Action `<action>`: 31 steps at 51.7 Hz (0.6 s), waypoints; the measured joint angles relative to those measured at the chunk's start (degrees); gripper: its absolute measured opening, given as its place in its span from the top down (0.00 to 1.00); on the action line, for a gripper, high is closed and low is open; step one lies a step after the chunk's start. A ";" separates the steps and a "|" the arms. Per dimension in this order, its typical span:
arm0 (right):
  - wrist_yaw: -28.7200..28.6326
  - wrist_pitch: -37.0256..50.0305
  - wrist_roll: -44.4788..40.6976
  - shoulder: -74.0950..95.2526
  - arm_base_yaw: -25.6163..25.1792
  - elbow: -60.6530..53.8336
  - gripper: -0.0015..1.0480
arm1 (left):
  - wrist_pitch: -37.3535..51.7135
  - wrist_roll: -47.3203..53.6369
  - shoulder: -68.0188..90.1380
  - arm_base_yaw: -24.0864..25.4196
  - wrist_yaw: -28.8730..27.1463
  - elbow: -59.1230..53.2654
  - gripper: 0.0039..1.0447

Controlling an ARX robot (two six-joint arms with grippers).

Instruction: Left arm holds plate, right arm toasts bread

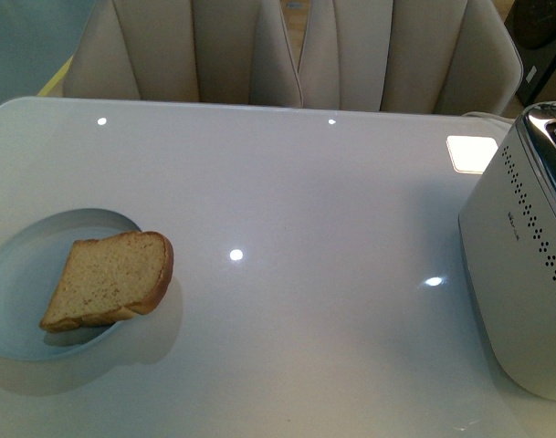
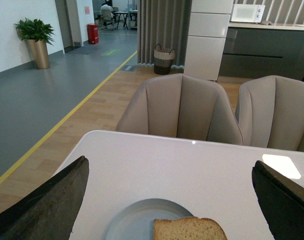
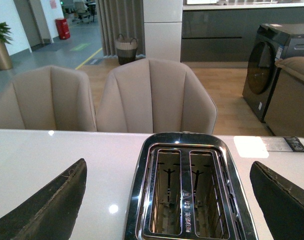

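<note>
A slice of brown bread (image 1: 109, 280) lies on the pale blue plate (image 1: 22, 274) at the table's left, its rounded end hanging over the plate's right rim. Neither arm shows in the front view. In the left wrist view the plate (image 2: 132, 220) and bread (image 2: 189, 229) sit low between the wide-apart black fingers (image 2: 52, 205); my left gripper (image 2: 169, 202) is open and holds nothing. My right gripper (image 3: 166, 200) is open above the silver toaster (image 3: 186, 190), whose two slots are empty. The toaster (image 1: 524, 255) stands at the table's right edge.
The white glossy table (image 1: 296, 210) spans the view between plate and toaster. Beige chairs (image 1: 296, 50) stand along its far edge. A bright reflection patch (image 1: 471, 152) lies near the toaster.
</note>
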 joint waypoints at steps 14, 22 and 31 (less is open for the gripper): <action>0.00 0.00 0.00 0.00 0.00 0.00 0.08 | 0.00 0.00 0.00 0.00 0.00 0.00 0.07; 0.00 0.00 0.00 0.00 0.00 0.00 0.08 | 0.00 0.00 0.00 0.00 0.00 0.00 0.07; 0.00 0.00 0.00 0.00 0.00 0.00 0.08 | 0.00 0.00 0.00 0.00 0.00 0.00 0.07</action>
